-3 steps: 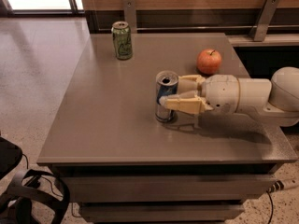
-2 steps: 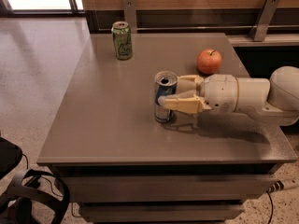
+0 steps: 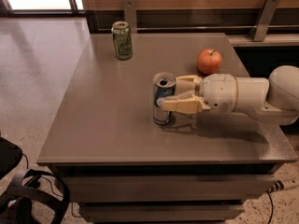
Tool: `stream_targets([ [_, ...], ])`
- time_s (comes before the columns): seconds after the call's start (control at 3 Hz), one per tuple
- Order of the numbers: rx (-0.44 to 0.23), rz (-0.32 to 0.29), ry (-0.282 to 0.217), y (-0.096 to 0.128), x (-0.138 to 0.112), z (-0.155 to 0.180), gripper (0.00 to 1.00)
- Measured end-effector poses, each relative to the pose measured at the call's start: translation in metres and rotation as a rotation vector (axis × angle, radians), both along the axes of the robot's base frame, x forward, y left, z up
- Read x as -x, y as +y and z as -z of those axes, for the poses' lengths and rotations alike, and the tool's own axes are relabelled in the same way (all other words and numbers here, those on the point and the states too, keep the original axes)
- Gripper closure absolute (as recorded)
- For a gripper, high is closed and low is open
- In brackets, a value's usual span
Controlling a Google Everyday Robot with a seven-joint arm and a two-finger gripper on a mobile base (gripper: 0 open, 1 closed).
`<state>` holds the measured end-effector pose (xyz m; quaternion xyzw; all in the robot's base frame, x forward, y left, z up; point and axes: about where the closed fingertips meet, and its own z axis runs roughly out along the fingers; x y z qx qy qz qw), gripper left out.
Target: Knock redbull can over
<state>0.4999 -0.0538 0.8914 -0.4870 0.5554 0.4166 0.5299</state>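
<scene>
A grey table (image 3: 107, 125) is sitting on speckled flooring (image 3: 37, 87). The redbull can (image 3: 161, 107) is standing upright mid-frame, top pointing up. The gripper (image 3: 171, 91) is reaching from the right, fingers spread around it

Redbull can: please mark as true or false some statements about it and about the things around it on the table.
1. The redbull can stands upright on the table. True.
2. The hand comes to the redbull can from the left side of the picture. False: it comes from the right side and is at the can's right flank.
3. The green can lies on its side. False: it stands upright near the table's far edge.
4. The apple sits farther back than the hand, apart from the redbull can. True.
</scene>
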Motion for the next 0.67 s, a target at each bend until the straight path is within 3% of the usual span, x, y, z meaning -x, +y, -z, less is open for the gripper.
stream_targets([
  [0.67,0.293,0.051,-0.021,-0.007,0.013,-0.042,1.00],
])
